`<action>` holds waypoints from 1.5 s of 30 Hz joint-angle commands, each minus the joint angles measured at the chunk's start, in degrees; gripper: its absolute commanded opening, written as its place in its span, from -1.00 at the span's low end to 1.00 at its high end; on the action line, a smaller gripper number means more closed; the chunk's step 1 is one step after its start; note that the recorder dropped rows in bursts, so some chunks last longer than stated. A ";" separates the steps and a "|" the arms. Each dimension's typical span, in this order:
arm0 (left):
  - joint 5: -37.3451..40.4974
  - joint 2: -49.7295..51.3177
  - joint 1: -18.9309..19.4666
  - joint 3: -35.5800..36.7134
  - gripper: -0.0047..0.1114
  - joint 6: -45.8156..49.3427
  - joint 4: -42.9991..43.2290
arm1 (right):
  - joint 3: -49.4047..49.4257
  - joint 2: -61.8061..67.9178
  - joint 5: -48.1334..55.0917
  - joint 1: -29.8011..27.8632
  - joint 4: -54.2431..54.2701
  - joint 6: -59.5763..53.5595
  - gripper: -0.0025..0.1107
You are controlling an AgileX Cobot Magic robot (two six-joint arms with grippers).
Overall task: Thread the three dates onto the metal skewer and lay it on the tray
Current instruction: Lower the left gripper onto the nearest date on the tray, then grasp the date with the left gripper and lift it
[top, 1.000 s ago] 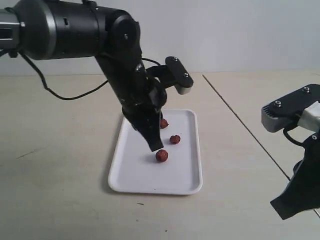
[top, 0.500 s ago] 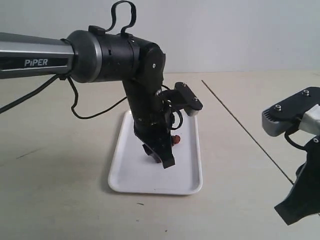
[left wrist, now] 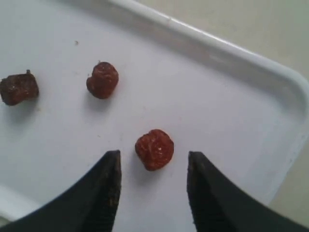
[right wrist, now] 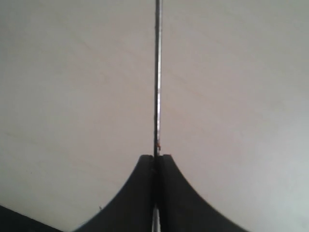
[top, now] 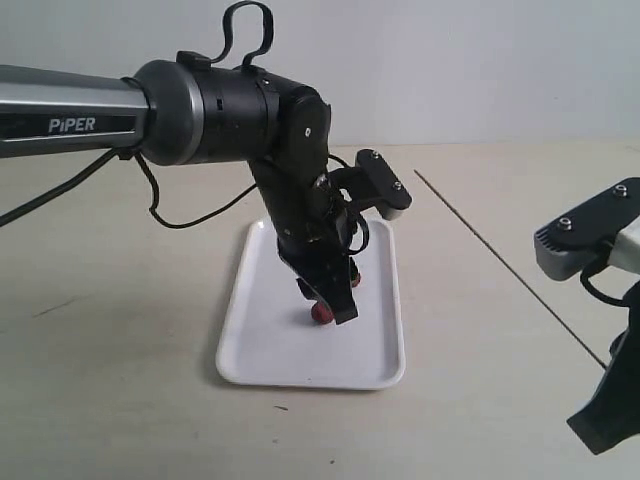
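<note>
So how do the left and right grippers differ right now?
The left gripper is open, jaws either side of a date; the right gripper is shut on the metal skewer. The left gripper is low over the tray; the right gripper is over the table. Both have black jaws.

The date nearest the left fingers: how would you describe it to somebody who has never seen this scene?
Find the white tray on the table. On it, one date sits between the tips of the two black fingers. The other two dates lie farther off, outside that gap.
</note>
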 commanded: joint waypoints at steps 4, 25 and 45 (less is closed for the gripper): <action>-1.70 -0.20 -0.09 -0.46 0.09 -0.29 1.82 | 0.20 -0.51 0.68 -5.45 -2.28 0.77 -0.96; -2.04 6.14 -0.09 -2.50 0.10 -3.05 1.82 | 0.20 2.16 -1.45 -10.29 3.78 -6.24 -0.96; -1.20 8.83 -0.09 -3.13 -0.17 -3.30 1.80 | 0.20 2.16 -1.87 -10.29 3.30 -6.64 -0.96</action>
